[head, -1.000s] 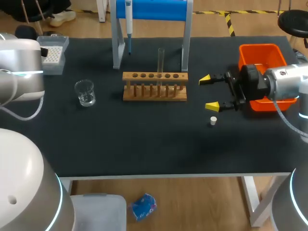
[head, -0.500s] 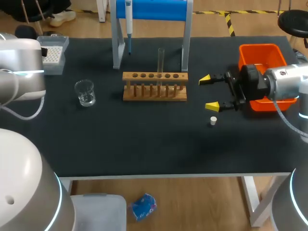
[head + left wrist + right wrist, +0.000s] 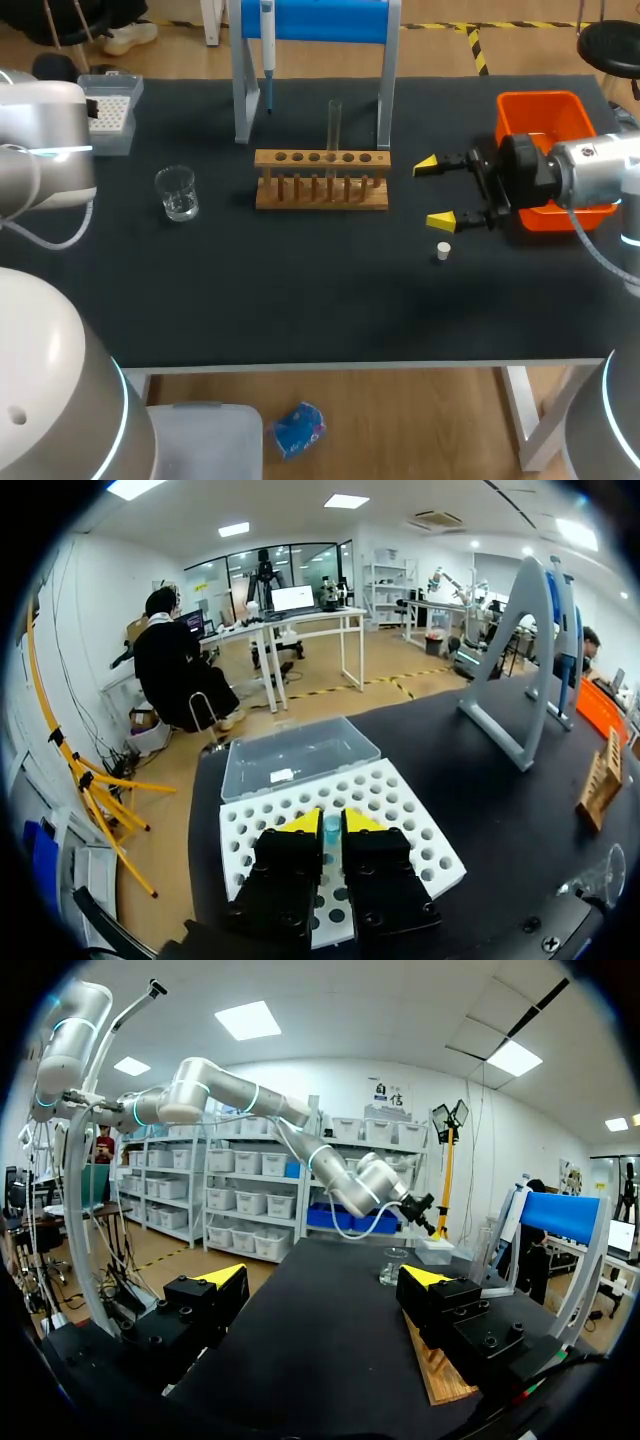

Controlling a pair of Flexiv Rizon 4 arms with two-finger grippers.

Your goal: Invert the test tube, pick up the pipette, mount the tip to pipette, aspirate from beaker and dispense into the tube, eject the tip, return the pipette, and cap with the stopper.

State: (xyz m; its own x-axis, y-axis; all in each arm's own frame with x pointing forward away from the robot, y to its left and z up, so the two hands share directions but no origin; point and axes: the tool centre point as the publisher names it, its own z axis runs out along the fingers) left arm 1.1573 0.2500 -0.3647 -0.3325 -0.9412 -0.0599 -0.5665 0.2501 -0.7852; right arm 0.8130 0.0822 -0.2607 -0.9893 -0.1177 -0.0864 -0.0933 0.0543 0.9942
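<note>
Test tube [image 3: 334,125] stands upright in the wooden rack [image 3: 321,180] at the head view's centre, with the pipette [image 3: 267,40] hanging on the blue stand [image 3: 310,20] at top, the beaker [image 3: 177,193] at left, and the stopper [image 3: 443,251] lying right of centre, just below the right gripper [image 3: 432,192], whose fingers are wide apart and empty. From the left wrist, the left gripper [image 3: 331,825] hovers over the tip box [image 3: 410,820], fingers drawn almost together. From the right wrist, the spread fingers hold nothing, the rack just beside one and the beaker farther ahead.
</note>
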